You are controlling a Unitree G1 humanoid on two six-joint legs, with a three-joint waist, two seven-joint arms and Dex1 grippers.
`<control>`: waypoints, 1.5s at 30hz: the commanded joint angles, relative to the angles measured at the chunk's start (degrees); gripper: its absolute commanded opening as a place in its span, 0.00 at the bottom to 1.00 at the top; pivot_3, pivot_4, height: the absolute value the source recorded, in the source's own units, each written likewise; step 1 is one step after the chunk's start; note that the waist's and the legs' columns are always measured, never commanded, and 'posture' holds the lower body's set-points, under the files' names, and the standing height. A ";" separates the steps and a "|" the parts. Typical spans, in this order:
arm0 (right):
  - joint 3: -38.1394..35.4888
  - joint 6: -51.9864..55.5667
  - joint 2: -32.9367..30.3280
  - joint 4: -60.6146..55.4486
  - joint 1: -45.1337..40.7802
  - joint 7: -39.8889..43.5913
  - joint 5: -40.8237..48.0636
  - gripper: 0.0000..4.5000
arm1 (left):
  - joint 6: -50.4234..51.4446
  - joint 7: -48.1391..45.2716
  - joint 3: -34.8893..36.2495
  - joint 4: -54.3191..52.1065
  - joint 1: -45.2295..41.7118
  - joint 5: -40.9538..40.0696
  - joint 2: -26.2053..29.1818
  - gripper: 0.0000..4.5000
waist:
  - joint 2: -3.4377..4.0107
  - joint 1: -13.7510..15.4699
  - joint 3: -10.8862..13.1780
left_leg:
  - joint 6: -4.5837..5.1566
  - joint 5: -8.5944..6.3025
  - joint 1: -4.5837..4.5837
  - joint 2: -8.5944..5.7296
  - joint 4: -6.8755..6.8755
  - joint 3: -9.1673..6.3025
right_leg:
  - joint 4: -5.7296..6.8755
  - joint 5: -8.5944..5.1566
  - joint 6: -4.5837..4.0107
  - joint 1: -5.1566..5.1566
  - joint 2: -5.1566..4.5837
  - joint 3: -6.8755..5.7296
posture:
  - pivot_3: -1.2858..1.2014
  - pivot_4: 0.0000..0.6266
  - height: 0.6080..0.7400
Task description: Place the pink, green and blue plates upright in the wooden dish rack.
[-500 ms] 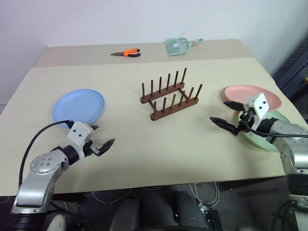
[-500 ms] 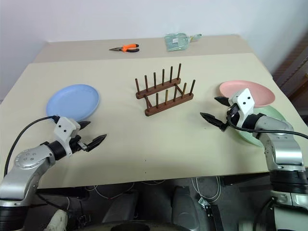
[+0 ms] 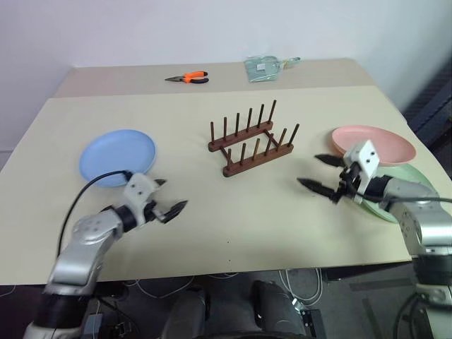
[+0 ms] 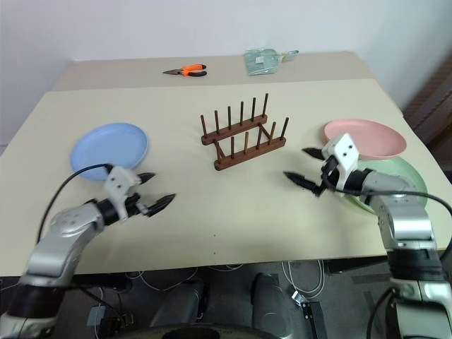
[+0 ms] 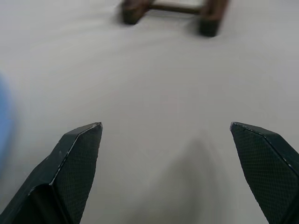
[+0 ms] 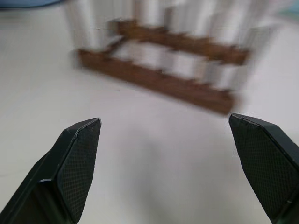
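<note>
A pair of orange-handled pliers (image 3: 188, 78) lies at the far side of the beige table (image 3: 212, 205), left of centre. Well apart to its right, a clear greenish plastic packet (image 3: 266, 68) rests near the same far edge, by the white wall (image 3: 212, 28)

arms: silver | wrists: white blocks | fingers (image 3: 174, 207): black, pointed | cables: black
</note>
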 commanded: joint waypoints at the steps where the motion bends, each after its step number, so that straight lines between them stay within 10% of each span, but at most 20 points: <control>1: 1.67 3.31 2.27 -9.87 2.75 -2.92 2.20 0.99 | -3.42 -2.96 -5.97 10.04 -8.84 3.23 -3.46 1.00 | -0.01 0.11 0.00 | 0.00 0.00 -0.02 0.00 0.01 0.00 | 0.00 0.00 0.01 -0.01 0.00 -0.01 | 0.52 0.24 1.00; 12: 4.80 6.29 7.39 -22.24 10.34 -12.25 0.39 0.99 | -13.48 -6.02 -10.49 44.11 -31.27 8.09 -17.09 1.00 | -0.09 0.36 -0.02 | 0.00 0.00 -0.06 -0.03 0.07 0.00 | -0.05 0.00 0.42 0.00 -0.01 -0.03 | 0.52 0.24 1.00; 21: 3.88 6.34 5.88 -24.01 13.45 -13.09 0.32 1.00 | -19.48 -5.32 -10.35 48.38 -32.52 10.68 -20.14 0.17 | -0.13 0.45 -0.04 | 0.01 0.00 -0.04 -0.02 0.08 -0.02 | -0.02 0.00 0.45 0.02 -0.01 -0.04 | 0.52 0.24 1.00; 33: -1.48 5.44 -0.09 -20.13 15.43 -8.49 1.01 1.00 | -21.37 -26.76 -13.59 40.25 -30.70 9.93 -10.18 0.17 | -0.14 0.39 -0.03 | 0.02 -0.01 -0.03 -0.01 0.05 -0.02 | -0.02 -0.01 0.41 0.01 0.00 -0.04 | 0.52 0.24 1.00; 38: -1.60 6.24 -0.22 -20.30 15.90 -8.48 1.18 1.00 | -22.13 -24.04 -13.07 43.75 -31.86 12.14 -8.86 0.72 | -0.15 0.42 -0.03 | 0.02 -0.01 -0.04 -0.01 0.07 -0.04 | -0.02 -0.01 0.42 0.02 0.00 -0.04 | 0.52 0.24 1.00; 41: -1.45 6.04 -0.85 -18.80 15.79 -8.95 -0.43 0.80 | -21.11 -20.62 -12.55 42.51 -29.89 13.57 -6.90 1.00 | -0.16 0.26 -0.04 | 0.02 -0.01 -0.02 -0.01 0.05 -0.03 | -0.01 -0.01 0.44 0.02 0.00 -0.03 | 0.52 0.24 1.00; 45: 0.06 4.37 -1.81 -14.94 15.22 -10.17 -4.71 0.38 | -12.44 -22.38 -10.26 30.70 -22.33 9.04 -3.05 0.82 | -0.16 -0.71 -0.08 | 0.02 -0.01 0.06 0.03 -0.04 -0.02 | 0.06 -0.01 0.44 0.01 0.00 -0.04 | 0.52 0.24 1.00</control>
